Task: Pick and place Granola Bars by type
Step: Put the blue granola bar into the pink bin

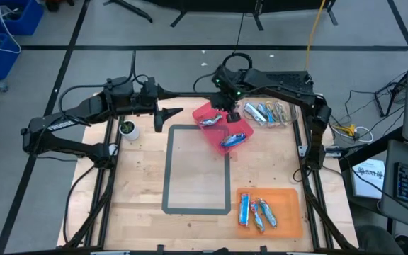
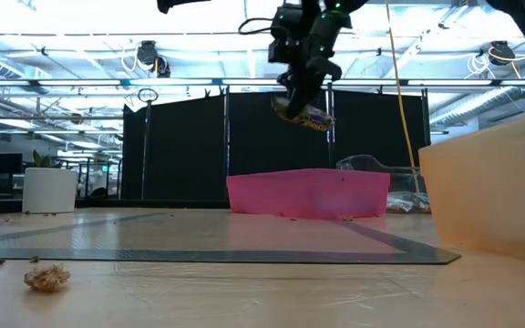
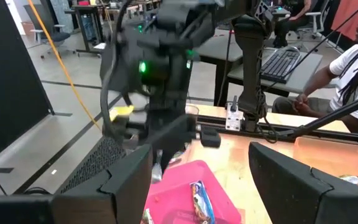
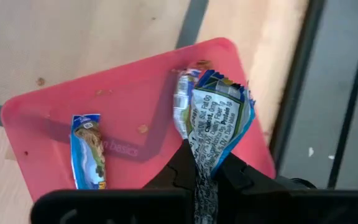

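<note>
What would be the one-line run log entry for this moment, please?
right gripper: shut on granola bar, above pink tray | pink tray: two bars inside | left gripper: open, waiting beside tray

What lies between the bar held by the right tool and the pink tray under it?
Another granola bar, lying in the tray. The right tool holds a granola bar in open air above the pink tray, whose floor there has that other bar on it; one blue bar lies off to one side.
</note>
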